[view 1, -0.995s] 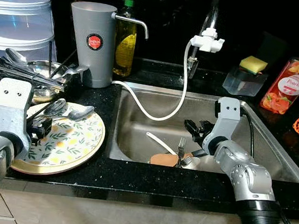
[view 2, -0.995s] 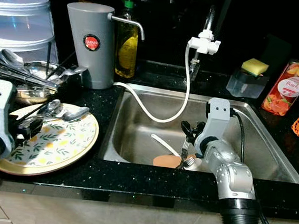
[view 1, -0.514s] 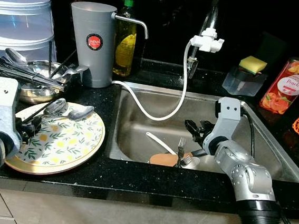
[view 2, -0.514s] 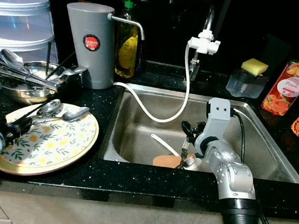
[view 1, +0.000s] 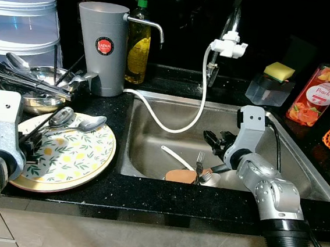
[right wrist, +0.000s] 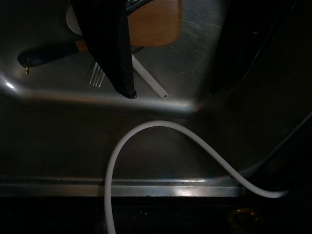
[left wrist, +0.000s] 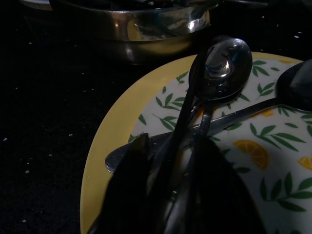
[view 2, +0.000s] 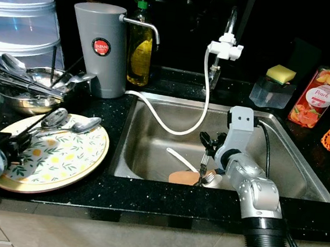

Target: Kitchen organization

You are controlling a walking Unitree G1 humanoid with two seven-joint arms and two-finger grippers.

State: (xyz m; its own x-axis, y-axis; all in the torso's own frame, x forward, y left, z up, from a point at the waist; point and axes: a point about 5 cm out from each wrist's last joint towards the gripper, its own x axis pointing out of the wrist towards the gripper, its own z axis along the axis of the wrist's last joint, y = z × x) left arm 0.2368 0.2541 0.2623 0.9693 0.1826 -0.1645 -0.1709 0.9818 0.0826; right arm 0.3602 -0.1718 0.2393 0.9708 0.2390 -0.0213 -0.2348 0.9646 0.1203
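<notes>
A home kitchen: steel sink (view 1: 171, 115), black stone counter (view 1: 114, 104), soap bottle (view 1: 319, 91), dishes.

White hose (view 1: 171, 121) across the sink's (view 1: 300, 171) left half; right half open.

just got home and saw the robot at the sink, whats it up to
It's sorting cutlery. The left gripper sits at the left rim of the lemon-print plate on the counter, its fingers around the handles of the spoons lying there. The right gripper hangs in the steel sink, above a fork and other utensils on the bottom.
</notes>
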